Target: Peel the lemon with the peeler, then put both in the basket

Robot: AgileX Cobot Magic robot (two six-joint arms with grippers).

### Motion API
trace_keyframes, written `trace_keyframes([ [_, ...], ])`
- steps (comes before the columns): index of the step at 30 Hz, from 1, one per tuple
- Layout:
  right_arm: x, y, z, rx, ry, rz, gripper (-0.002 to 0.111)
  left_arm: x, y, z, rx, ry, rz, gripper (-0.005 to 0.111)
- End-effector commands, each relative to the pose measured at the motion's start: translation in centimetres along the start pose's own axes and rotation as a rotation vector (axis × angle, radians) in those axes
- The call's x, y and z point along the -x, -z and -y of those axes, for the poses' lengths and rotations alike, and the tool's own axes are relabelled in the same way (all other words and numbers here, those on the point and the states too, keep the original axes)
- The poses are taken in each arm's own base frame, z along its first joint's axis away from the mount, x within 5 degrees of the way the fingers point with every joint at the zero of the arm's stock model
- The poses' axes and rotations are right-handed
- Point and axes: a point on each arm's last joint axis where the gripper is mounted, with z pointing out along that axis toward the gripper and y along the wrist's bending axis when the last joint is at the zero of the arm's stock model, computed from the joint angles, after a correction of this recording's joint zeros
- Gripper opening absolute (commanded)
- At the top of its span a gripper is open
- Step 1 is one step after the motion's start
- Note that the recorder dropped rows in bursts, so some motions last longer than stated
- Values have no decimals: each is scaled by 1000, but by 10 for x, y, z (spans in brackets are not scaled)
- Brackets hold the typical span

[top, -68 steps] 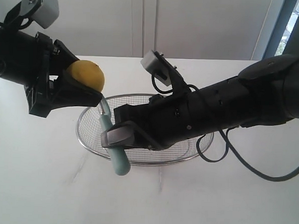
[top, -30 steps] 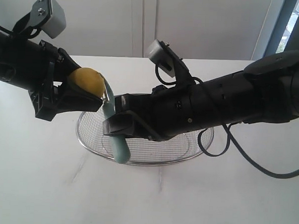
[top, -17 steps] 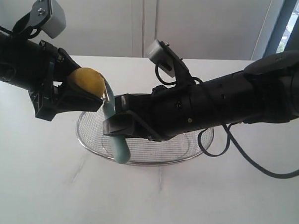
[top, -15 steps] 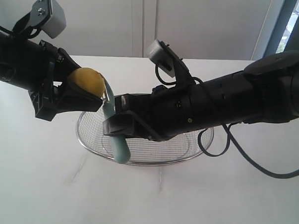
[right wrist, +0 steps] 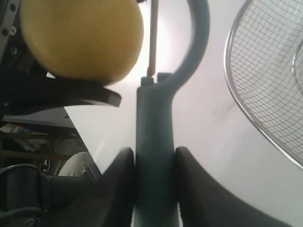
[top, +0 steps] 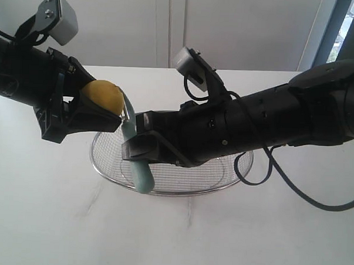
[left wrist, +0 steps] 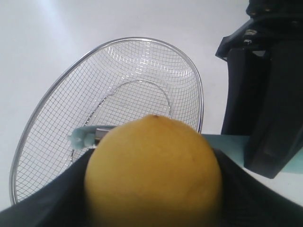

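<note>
1. Lemon sits clamped in the left gripper, raised above the table.
2. Held by the right gripper at its handle, the peeler has its blade just beside the lemon.
3. Below both, the basket rests on the table.

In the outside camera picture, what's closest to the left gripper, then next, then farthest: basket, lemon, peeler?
1. lemon, inside the left gripper.
2. peeler, blade just right of the lemon.
3. basket, below and to the right.
</note>
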Motion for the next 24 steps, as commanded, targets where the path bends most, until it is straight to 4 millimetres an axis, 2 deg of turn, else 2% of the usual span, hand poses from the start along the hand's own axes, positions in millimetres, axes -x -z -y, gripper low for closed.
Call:
trace_keyframes([
  [1,0,3,-2,3,6,9,0,1,1,3,-18,21,19,0],
  [10,4,13,-2,5,9,37,0,1,1,3,-18,21,19,0],
  [18,7,33,-23,19,74,101,0,1,1,3,-20,21,19,0],
  [24,7,59,-46,2,174,189,0,1,1,3,-20,21,19,0],
])
